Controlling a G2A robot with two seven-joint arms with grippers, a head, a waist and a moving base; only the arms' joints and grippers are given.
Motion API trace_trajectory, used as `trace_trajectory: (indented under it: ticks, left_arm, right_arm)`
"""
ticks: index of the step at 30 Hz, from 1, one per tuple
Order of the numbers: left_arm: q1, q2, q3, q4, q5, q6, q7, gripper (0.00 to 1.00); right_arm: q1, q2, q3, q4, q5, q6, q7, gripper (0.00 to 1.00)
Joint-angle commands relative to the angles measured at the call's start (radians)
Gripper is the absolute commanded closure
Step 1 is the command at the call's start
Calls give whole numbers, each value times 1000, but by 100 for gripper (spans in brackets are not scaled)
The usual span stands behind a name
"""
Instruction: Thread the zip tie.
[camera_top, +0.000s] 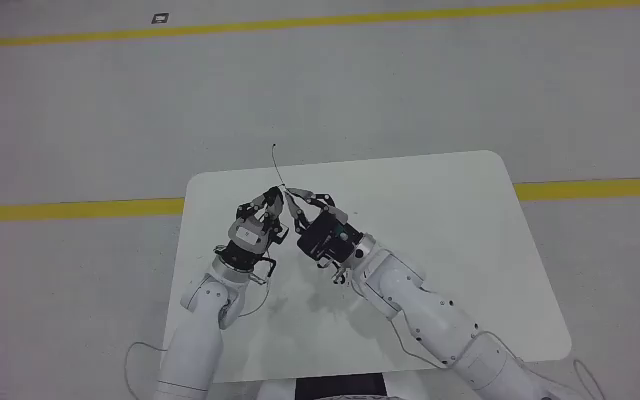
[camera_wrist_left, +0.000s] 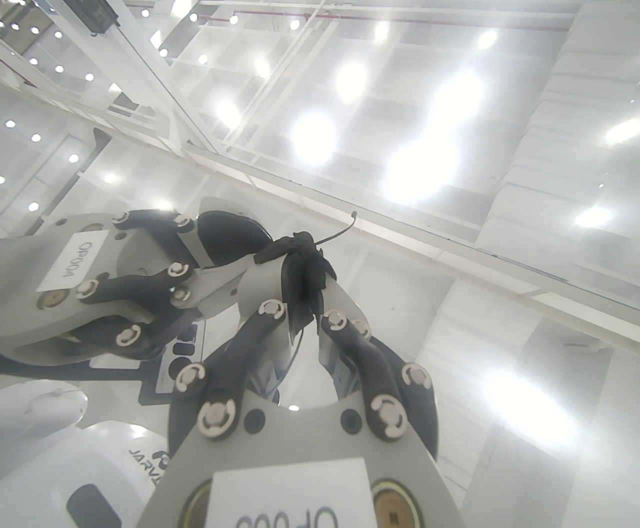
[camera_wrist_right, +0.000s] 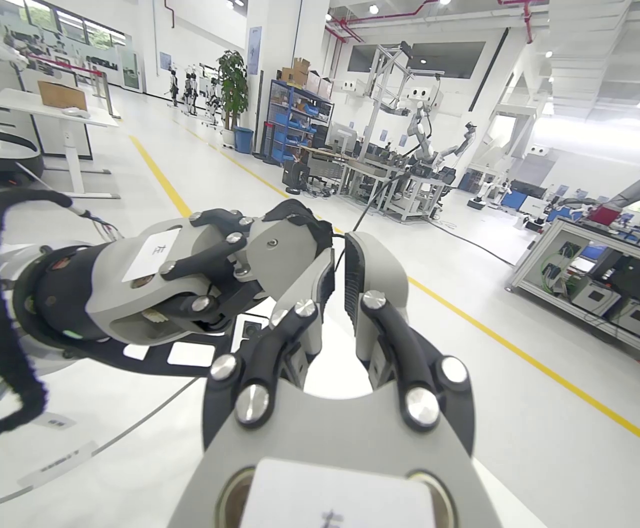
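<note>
Hovering tip to tip over the far left part of our smooth white table with rounded corners, we see both grippers, held above its surface. On the left, the left gripper, grey metal with black linkages, has its dark pads pressed together on the zip tie. This is a thin black plastic strip whose free end pokes out toward the far side. Just right of it, the right gripper has its ribbed black pads drawn close, closing around the same strip.
</note>
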Motion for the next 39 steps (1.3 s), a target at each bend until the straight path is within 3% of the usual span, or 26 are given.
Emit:
trace_trajectory:
  ticks: [1,39]
  left_arm:
    - [0,0,0,0,0,0,0,100]
    - [0,0,0,0,0,0,0,100]
  right_arm:
    - [0,1,0,2,0,0,1,100]
    - [-46,64,94,-27,0,15,26,100]
